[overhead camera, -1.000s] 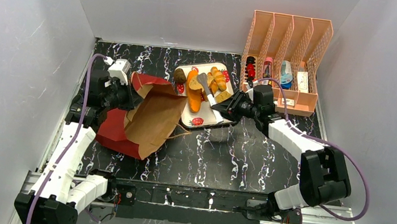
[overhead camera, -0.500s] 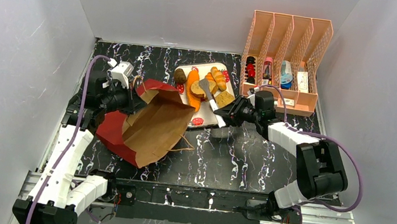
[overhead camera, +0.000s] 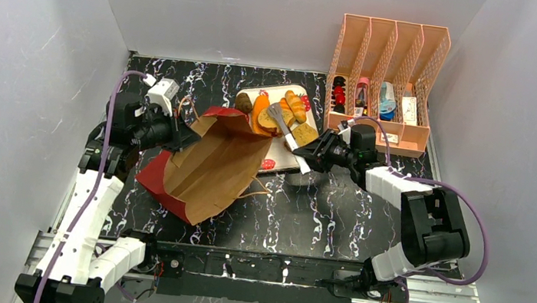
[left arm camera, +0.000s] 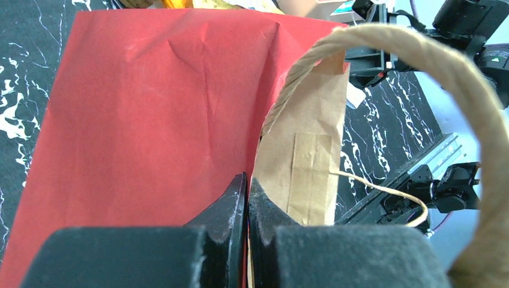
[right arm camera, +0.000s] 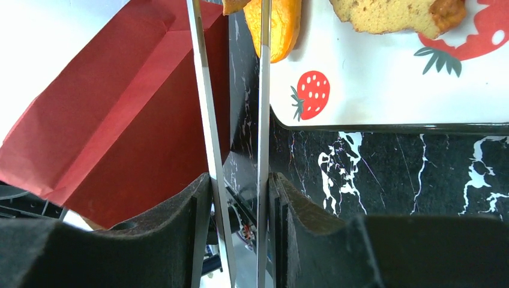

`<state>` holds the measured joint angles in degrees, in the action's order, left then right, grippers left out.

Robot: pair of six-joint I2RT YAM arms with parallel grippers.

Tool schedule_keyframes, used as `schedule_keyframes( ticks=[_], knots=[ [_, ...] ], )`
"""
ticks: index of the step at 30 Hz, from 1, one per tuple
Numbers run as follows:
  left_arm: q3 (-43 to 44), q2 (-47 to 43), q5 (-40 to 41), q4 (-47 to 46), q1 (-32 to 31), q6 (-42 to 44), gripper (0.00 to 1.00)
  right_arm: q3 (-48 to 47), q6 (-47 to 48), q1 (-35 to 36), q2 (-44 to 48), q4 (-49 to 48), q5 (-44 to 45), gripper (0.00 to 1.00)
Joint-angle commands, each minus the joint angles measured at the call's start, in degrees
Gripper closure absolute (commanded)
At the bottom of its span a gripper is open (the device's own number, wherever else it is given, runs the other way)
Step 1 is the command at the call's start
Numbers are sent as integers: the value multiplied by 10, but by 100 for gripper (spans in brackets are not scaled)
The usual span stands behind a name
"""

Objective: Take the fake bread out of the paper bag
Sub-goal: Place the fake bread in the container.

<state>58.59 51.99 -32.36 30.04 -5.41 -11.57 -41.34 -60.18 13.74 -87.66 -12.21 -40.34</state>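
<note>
Tipped further right since a second ago, the paper bag overlaps the left edge of the strawberry-print tray, its rim pinched tight by the left gripper. The fake bread lies on that tray, far centre. The right gripper clamps the metal tongs, tips over the loaves.

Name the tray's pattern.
The tray is white with red strawberries, clearest in the right wrist view.
</note>
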Motion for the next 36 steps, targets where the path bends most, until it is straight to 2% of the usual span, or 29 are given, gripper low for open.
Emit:
schedule_keyframes(
  ticks=[1, 10, 23, 28, 36],
  knots=[
    [31, -22, -19, 7, 0, -4, 100, 12, 5, -6, 32, -4, -6, 65],
    [40, -37, -19, 19, 0, 1, 100, 23, 27, -16, 80, 52, 16, 65],
    [42, -52, -21, -4, 0, 3, 100, -21, 71, -19, 136, 164, 72, 65],
    [45, -56, -25, -16, -1, 5, 100, -47, 101, -19, 168, 236, 104, 65],
    [42, -63, -37, -27, 0, -3, 100, -52, 110, -19, 198, 269, 125, 65]
  ],
)
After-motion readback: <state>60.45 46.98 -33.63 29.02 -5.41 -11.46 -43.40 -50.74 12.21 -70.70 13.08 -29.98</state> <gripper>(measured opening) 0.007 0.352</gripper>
